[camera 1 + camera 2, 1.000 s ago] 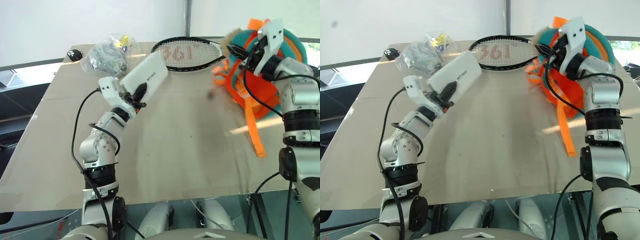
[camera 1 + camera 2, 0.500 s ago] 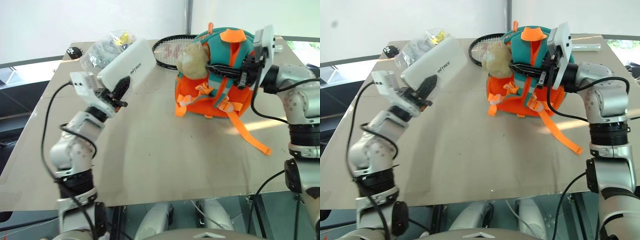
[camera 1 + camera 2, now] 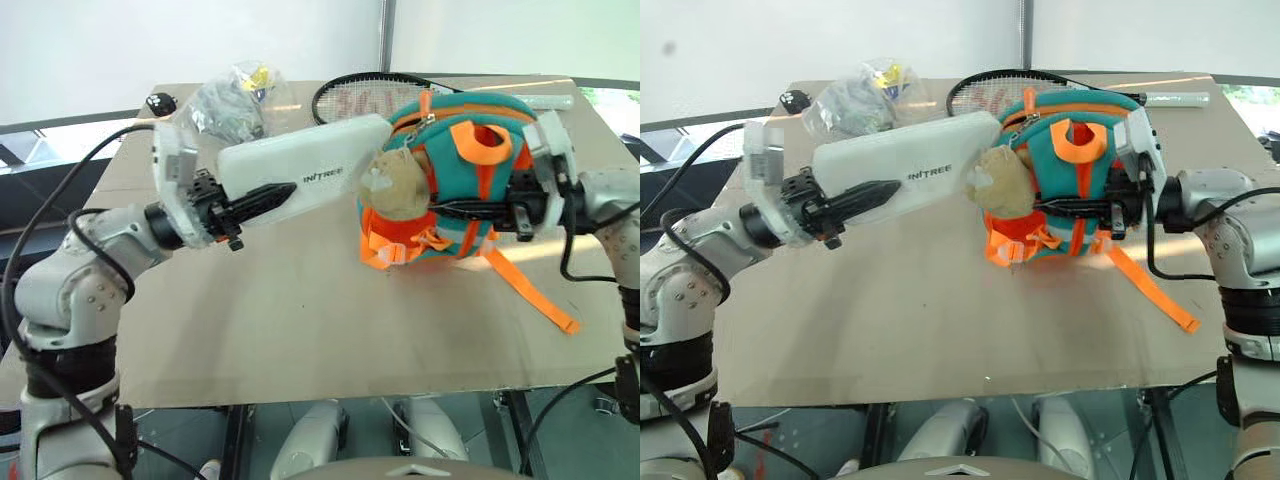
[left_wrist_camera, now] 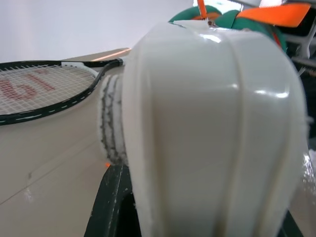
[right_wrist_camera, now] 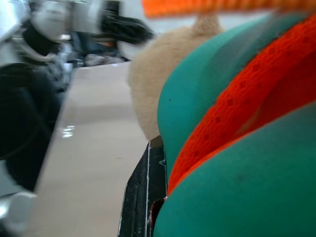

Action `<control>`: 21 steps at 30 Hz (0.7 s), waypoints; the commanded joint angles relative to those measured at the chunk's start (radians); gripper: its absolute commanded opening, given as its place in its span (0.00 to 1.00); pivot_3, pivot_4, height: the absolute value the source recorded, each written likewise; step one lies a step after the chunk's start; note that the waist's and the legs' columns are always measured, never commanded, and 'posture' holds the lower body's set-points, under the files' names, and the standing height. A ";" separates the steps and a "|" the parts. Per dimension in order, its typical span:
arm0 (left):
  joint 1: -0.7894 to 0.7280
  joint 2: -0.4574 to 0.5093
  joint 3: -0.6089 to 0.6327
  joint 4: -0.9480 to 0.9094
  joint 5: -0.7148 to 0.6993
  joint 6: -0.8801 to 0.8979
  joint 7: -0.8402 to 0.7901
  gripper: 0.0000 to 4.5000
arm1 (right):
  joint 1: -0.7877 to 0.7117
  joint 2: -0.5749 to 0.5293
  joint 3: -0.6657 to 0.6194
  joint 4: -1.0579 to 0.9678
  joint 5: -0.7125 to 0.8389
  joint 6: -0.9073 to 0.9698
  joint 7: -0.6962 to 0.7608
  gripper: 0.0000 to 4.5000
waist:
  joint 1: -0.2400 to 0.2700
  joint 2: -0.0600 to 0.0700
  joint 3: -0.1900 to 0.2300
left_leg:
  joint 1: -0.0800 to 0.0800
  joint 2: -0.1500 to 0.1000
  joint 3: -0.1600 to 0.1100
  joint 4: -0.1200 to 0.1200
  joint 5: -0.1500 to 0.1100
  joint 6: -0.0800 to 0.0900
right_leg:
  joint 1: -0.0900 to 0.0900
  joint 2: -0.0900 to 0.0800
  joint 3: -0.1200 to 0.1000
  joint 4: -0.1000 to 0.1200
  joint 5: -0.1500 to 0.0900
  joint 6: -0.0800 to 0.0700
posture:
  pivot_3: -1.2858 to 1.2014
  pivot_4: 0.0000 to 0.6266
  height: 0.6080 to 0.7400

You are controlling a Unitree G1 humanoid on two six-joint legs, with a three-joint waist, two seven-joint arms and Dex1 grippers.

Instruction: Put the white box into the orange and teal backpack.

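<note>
My left gripper (image 3: pixel 272 193) is shut on the white box (image 3: pixel 300 175), a flat case with dark lettering, held level above the table. The box's far end reaches the beige plush toy (image 3: pixel 395 187) hanging on the orange and teal backpack (image 3: pixel 480 190). My right gripper (image 3: pixel 455 210) comes in from the right and is shut on the backpack's front. In the left wrist view the box (image 4: pixel 207 123) rises between the fingers. The right wrist view shows the backpack (image 5: pixel 247 173) pressed close against one black finger (image 5: pixel 143 197).
A black racket (image 3: pixel 350 98) lies at the table's far side, with a crinkled clear plastic bag (image 3: pixel 230 100) and a small black object (image 3: pixel 160 100) to its left. An orange strap (image 3: pixel 540 300) trails over the tan table (image 3: pixel 300 320) toward its right edge.
The left arm swung the box down to level, pointing right at the backpack. The right gripper brought the backpack lower and nearer, and it has turned.
</note>
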 commanded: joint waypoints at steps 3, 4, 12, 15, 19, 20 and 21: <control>-0.171 0.034 -0.156 0.103 0.148 -0.119 -0.175 0.21 | 0.027 -0.042 -0.040 -0.084 0.060 -0.008 0.051 0.01 | 0.003 0.000 0.000 | 0.000 0.000 0.000 0.000 0.000 0.000 | 0.000 0.000 -0.001 0.000 0.000 0.000 | 0.52 0.24 0.99; -0.216 0.029 -0.201 0.129 0.187 -0.139 -0.201 0.21 | 0.029 -0.040 -0.039 -0.087 0.062 -0.010 0.051 0.01 | 0.004 0.000 0.000 | 0.000 0.000 0.000 0.000 0.000 0.000 | 0.000 0.000 -0.001 0.000 0.000 0.000 | 0.52 0.24 0.99; -0.604 -0.207 -0.477 0.423 0.433 -0.226 -0.261 0.21 | 0.038 -0.020 -0.021 -0.121 0.077 -0.027 0.062 0.01 | 0.016 -0.001 0.001 | -0.002 0.000 0.000 0.003 0.000 0.000 | 0.001 -0.001 -0.004 0.001 0.000 0.000 | 0.52 0.24 0.99; -0.691 -0.313 -0.565 0.562 0.528 -0.298 -0.302 0.21 | 0.034 -0.001 -0.012 -0.122 0.066 -0.036 0.042 0.01 | 0.009 -0.001 0.001 | -0.004 0.000 0.000 0.004 0.000 0.000 | 0.000 -0.001 -0.004 0.001 0.000 0.001 | 0.52 0.24 0.99; -0.766 -0.470 -0.626 0.770 0.642 -0.408 -0.268 0.21 | 0.047 0.026 -0.016 -0.131 0.042 -0.051 -0.012 0.01 | -0.003 -0.002 0.001 | -0.004 0.000 0.001 0.004 0.000 0.000 | -0.001 -0.002 -0.003 0.001 0.000 0.001 | 0.52 0.24 0.99; -0.770 -0.502 -0.634 0.817 0.666 -0.438 -0.252 0.21 | 0.054 0.034 -0.019 -0.136 0.035 -0.054 -0.035 0.01 | -0.002 -0.002 0.001 | -0.004 0.000 0.002 0.004 0.000 0.000 | -0.001 -0.001 -0.003 0.002 0.000 0.001 | 0.52 0.24 0.99; -0.772 -0.527 -0.637 0.858 0.688 -0.465 -0.241 0.21 | 0.061 0.040 -0.021 -0.140 0.030 -0.056 -0.055 0.01 | -0.002 -0.002 0.001 | -0.004 0.000 0.002 0.004 0.000 0.000 | -0.001 -0.001 -0.003 0.002 0.000 0.001 | 0.52 0.24 0.99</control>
